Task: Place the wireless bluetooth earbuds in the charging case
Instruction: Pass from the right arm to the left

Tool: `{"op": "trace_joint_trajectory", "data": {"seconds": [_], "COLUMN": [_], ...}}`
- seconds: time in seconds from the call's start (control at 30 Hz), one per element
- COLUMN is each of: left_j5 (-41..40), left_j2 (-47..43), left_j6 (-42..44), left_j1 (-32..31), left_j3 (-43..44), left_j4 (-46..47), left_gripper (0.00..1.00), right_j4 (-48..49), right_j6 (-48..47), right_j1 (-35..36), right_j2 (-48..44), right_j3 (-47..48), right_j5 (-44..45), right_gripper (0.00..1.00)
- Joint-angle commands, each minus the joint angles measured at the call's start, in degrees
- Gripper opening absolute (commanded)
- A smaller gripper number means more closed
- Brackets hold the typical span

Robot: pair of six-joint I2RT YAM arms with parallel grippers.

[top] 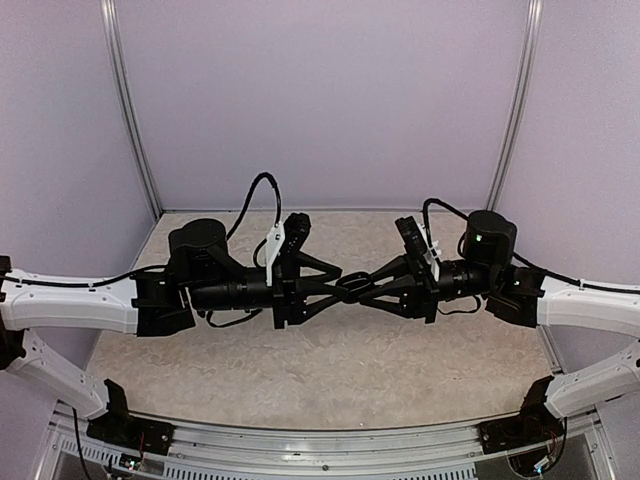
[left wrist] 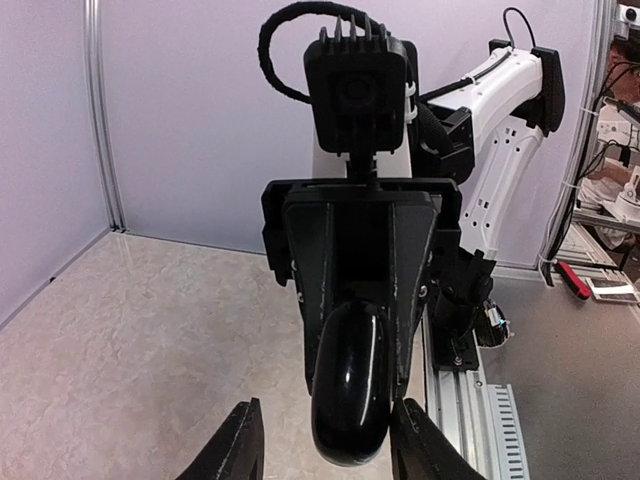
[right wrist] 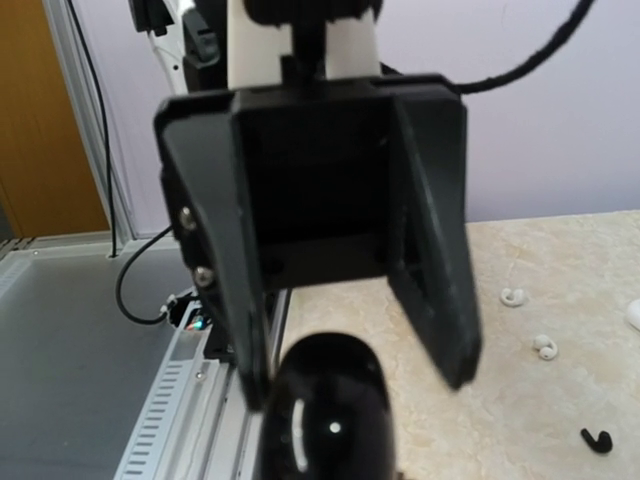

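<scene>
A glossy black charging case [left wrist: 350, 385], lid closed, hangs in mid-air between both arms above the table's middle [top: 355, 284]. My right gripper [left wrist: 360, 300] is shut on its far end, one finger on each side. My left gripper [left wrist: 328, 440] is open around its near end; the right finger touches the case and the left finger stands apart. In the right wrist view the case [right wrist: 325, 410] fills the bottom and the left gripper [right wrist: 352, 380] gapes around its tip. Two white earbuds [right wrist: 512, 296] [right wrist: 544, 347] and one black earbud [right wrist: 596, 440] lie on the table.
The beige marbled tabletop [top: 330, 370] is walled in lilac at the back and sides. A metal rail [top: 330, 440] runs along the near edge. A white shape [right wrist: 634, 315] is cut off at the right edge of the right wrist view.
</scene>
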Motion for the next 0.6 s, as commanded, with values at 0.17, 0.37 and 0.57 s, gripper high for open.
{"op": "trace_joint_trajectory", "data": {"seconds": [0.17, 0.37, 0.57], "left_j5": [4.58, 5.70, 5.49], "left_j2": [1.68, 1.53, 1.53], "left_j6": [-1.13, -1.25, -1.37], "left_j1": [0.71, 0.77, 0.83], "left_j3": [2.50, 2.41, 2.26], "left_j4": [1.24, 1.98, 2.35], "left_gripper": [0.32, 0.19, 0.14], "right_j4": [-0.30, -0.26, -0.04], "right_j6": [-0.49, -0.48, -0.19], "right_j1": [1.14, 1.25, 1.32], "right_j2": [0.78, 0.97, 1.49], "right_j3": [0.83, 0.81, 0.83], "right_j5": [-0.64, -0.88, -1.59], "right_gripper": [0.10, 0.21, 0.29]}}
